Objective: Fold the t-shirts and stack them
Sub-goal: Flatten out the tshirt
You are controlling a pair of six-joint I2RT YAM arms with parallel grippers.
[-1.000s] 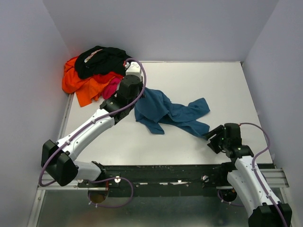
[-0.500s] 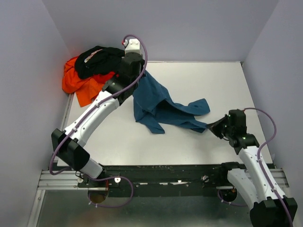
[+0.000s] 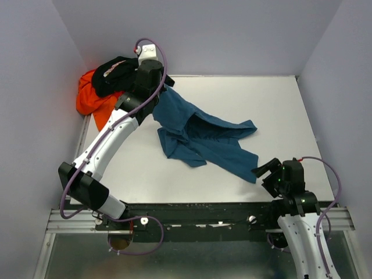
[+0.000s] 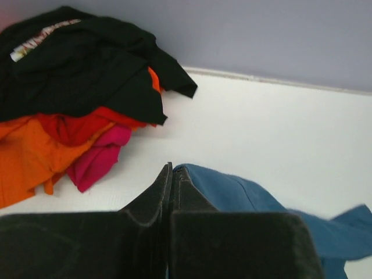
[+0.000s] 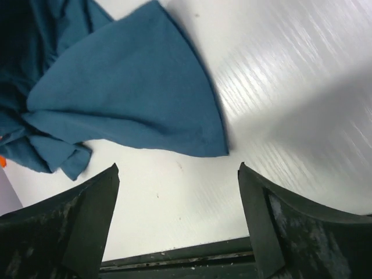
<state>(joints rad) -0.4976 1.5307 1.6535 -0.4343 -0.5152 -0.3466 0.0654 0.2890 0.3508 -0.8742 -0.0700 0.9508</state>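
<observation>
At upper left of the bench (image 3: 273, 99), the left claw (image 4: 172, 174) pinches the teal shirt (image 3: 197, 139); at lower right, the right claw (image 5: 176, 171) gapes wide, empty.

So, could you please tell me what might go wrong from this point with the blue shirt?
1. The left gripper pinches only a thin edge of the blue shirt, so the cloth may slip out when pulled.
2. That grip sits close to the black shirt and the pink shirt; a sweep could snag them.
3. The right gripper is open and off the shirt's near corner, so the shirt, bunched in the middle, may not spread flat.
</observation>
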